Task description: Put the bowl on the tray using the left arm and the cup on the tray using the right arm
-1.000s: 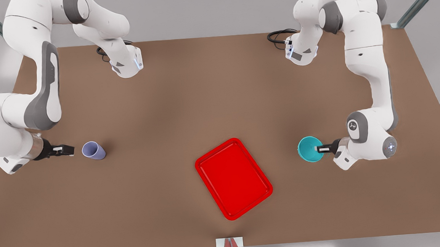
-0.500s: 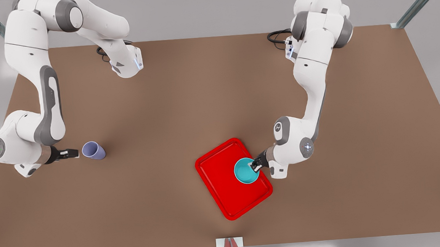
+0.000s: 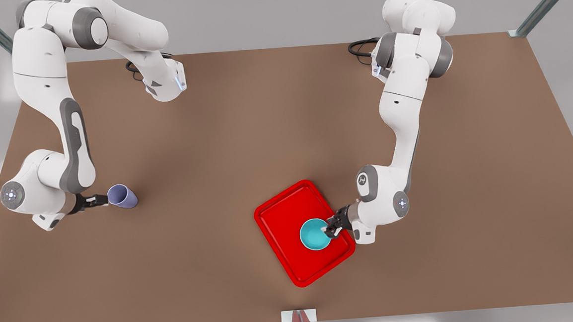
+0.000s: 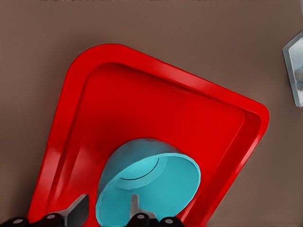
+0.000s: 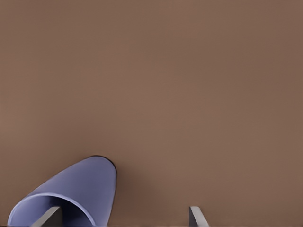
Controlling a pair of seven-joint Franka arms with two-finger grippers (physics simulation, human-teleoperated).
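Note:
The turquoise bowl (image 3: 313,234) (image 4: 147,189) sits inside the red tray (image 3: 280,221) (image 4: 165,109), toward its corner on the front view's right. My left gripper (image 3: 329,228) (image 4: 106,213) is partly open around the bowl's rim, one finger inside and one outside. On the front view's left, the lavender cup (image 3: 123,196) (image 5: 85,189) stands on the table. My right gripper (image 3: 102,200) (image 5: 122,216) is open at the cup's rim. One of its fingers (image 5: 47,216) is at the cup's mouth and the other stands well to the side.
A small white marker with a red piece (image 3: 299,317) (image 4: 294,71) sits at the table's near edge, just past the tray. Black cables (image 3: 364,46) lie by the arm bases at the back. Bare brown table separates the cup and the tray.
The left arm carried the bowl from the table on the front view's right onto the tray and shifted it slightly further in. The right gripper advanced until it reached the cup's rim.

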